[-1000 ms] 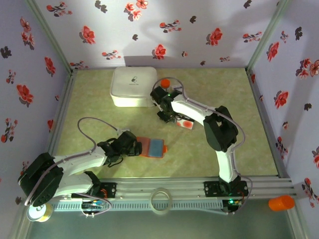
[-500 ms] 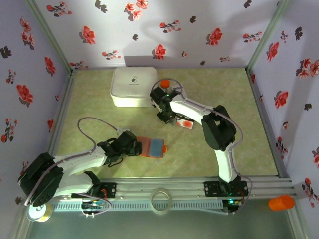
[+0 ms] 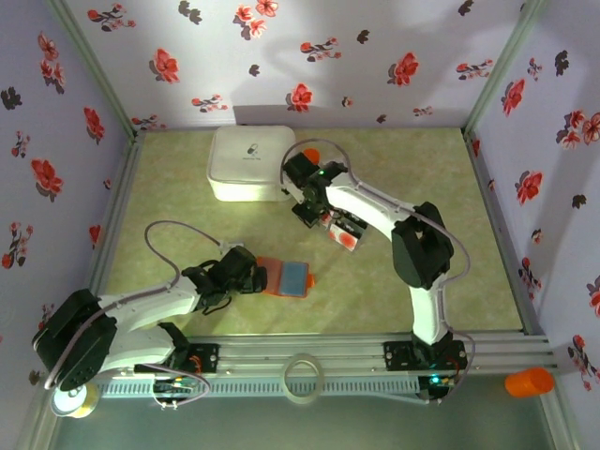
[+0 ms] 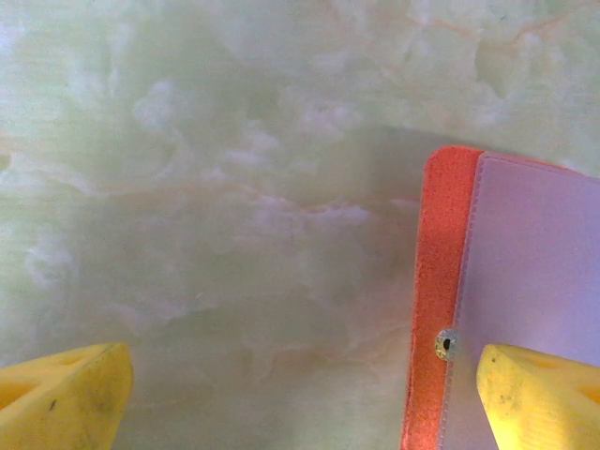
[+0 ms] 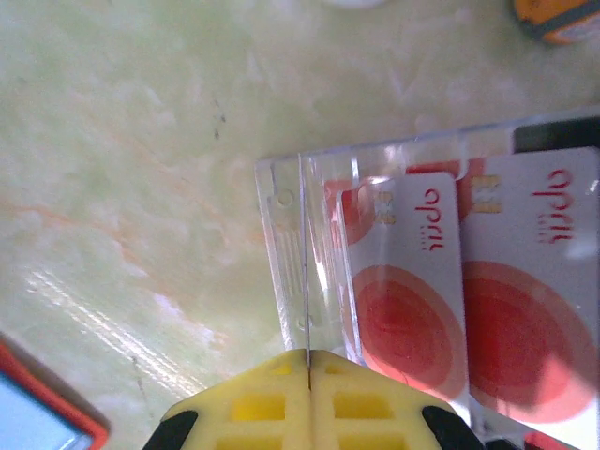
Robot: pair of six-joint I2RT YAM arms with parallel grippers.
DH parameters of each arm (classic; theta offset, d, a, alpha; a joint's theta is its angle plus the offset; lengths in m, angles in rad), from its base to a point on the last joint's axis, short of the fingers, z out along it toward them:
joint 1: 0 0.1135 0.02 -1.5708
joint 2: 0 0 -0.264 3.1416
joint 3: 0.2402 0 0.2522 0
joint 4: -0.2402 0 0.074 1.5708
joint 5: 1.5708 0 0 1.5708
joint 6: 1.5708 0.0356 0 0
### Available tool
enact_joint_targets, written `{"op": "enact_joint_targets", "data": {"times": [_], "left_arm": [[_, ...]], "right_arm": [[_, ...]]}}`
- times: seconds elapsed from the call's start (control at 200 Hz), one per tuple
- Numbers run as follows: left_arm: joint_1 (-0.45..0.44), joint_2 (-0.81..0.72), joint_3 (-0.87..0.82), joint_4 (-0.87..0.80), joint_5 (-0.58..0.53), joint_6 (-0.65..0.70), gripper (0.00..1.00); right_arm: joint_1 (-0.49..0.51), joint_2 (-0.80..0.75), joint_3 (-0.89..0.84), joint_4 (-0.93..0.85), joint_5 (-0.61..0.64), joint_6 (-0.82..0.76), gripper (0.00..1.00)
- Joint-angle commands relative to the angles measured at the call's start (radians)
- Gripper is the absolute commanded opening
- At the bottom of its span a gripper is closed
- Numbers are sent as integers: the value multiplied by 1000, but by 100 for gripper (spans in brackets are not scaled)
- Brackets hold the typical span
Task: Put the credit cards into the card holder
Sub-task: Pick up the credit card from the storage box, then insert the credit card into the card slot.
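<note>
The card holder (image 3: 289, 277) lies open on the table, orange-red outside and light blue inside. My left gripper (image 3: 251, 274) rests at its left edge, open, one yellow fingertip (image 4: 539, 394) over the holder's (image 4: 436, 281) pale inner panel. My right gripper (image 3: 326, 223) is shut on a thin credit card (image 5: 305, 281) seen edge-on. Beside it, two white credit cards with red circles (image 5: 412, 281) lie in a clear plastic tray (image 5: 286, 234). From above, a white-and-red card (image 3: 347, 234) shows just below the right gripper. A corner of the holder (image 5: 28, 403) shows in the right wrist view.
A big white rounded box (image 3: 248, 161) stands at the back, with a small orange object (image 3: 310, 155) at its right. Floral walls close in three sides. A tape ring (image 3: 302, 377) and an orange cup (image 3: 530, 382) sit beyond the front rail.
My right gripper has shut on a card and shifted slightly, and the white-and-red card below it now looks tilted and nearer. The left arm and the card holder have not moved.
</note>
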Motion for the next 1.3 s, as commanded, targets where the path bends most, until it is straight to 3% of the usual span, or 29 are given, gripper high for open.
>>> {"op": "enact_joint_targets", "data": {"times": [0.0, 0.155, 0.255, 0.45, 0.63, 0.93, 1.295], "left_arm": [[5, -20, 3, -19, -15, -19, 95], [5, -25, 7, -35, -22, -26, 94], [5, -24, 14, -52, -23, -30, 94], [-3, -6, 44, -119, -43, -19, 93], [-29, 17, 74, -172, -60, -17, 92], [-74, 25, 66, -198, -84, -72, 92], [-84, 27, 68, -218, -115, -97, 92]], "right_arm": [[0, -80, 34, -31, -49, 17, 0], [12, -157, -36, 26, -126, 143, 0], [14, -230, -161, 143, -202, 308, 0], [19, -429, -525, 543, -360, 672, 0], [59, -557, -829, 905, -372, 943, 0], [164, -589, -1058, 1200, -251, 1085, 0], [267, -476, -1149, 1414, -147, 1159, 0]]}}
